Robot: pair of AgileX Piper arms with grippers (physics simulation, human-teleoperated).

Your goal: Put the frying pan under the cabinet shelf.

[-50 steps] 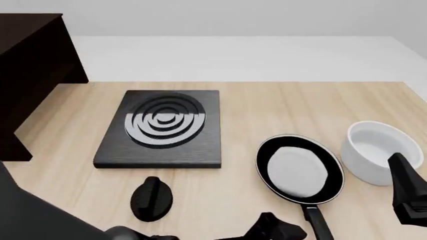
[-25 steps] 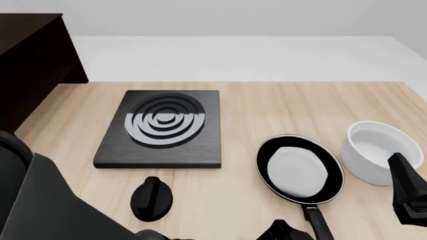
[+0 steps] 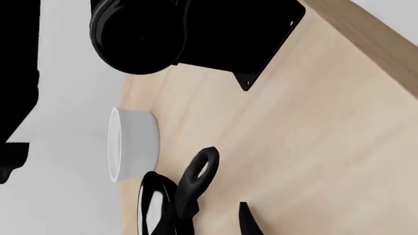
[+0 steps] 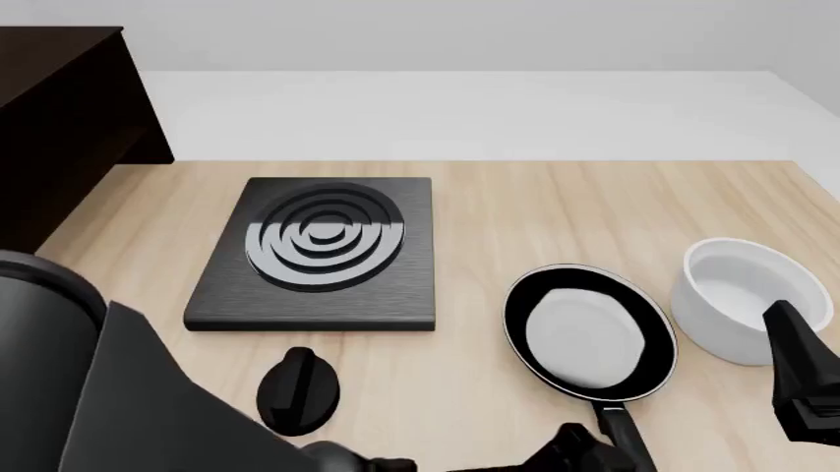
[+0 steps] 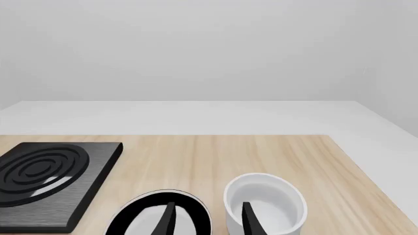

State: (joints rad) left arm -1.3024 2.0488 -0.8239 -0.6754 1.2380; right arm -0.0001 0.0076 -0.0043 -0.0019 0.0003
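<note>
Left wrist view: the left gripper (image 3: pixel 212 205) is spread, empty, with the frying pan's (image 3: pixel 151 208) handle just ahead and the white bowl (image 3: pixel 132 144) beyond.

Front view: it sits at the pan's handle; the cabinet shelf (image 4: pixel 66 128) stands well apart, past the stove (image 4: pixel 319 251). A shallow pinch could let the pan swing.

Right wrist view: the right gripper (image 5: pixel 207 219) hangs spread above pan and bowl.

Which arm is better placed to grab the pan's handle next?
Left, probably. In the front view the left claw sits right beside the frying pan handle at the near edge, its fingers spread. The right claw hangs near the white bowl, off to the pan's far side.
</note>
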